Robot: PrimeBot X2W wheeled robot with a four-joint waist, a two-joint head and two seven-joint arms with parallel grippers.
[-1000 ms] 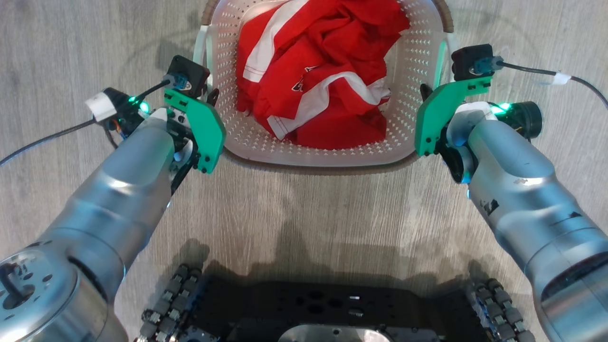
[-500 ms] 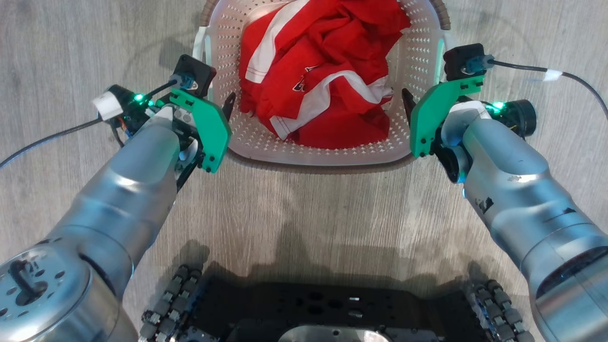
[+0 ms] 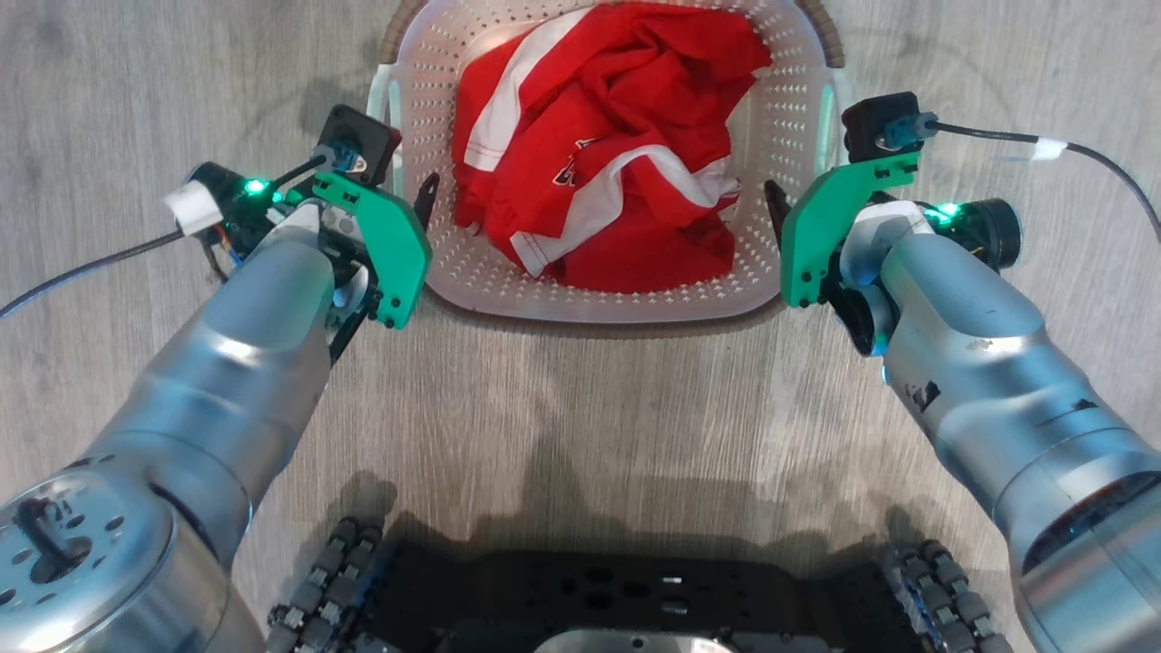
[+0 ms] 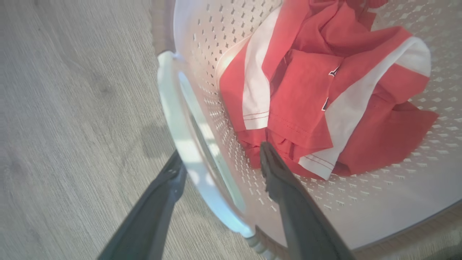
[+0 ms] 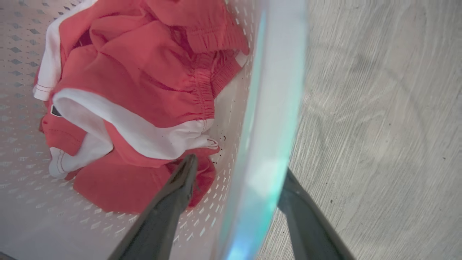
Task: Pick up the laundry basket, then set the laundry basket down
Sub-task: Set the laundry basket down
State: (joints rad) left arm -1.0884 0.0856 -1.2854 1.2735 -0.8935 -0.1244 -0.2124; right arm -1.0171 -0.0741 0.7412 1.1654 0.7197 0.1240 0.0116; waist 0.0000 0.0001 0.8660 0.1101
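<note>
Grippers point(image 4: 221, 153) point(image 5: 237, 166) straddle laundry basket point(image 3: 590, 307) handles point(image 4: 186, 144), jaws apart

No text I can read. The red garment point(image 3: 626, 109) in the laundry basket point(image 3: 599, 304) has a small dark print point(image 4: 326, 104) beside a white stripe, crumpled and too small to make out. White tape tag point(image 3: 192, 207) on my left cable point(image 3: 82, 270): nothing legible.

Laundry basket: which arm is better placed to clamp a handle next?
Right, narrowly. The open right pincer straddles the right handle mid-length; the open left pincer straddles the left handle near its end. Lifting the laundry basket likely needs both.
</note>
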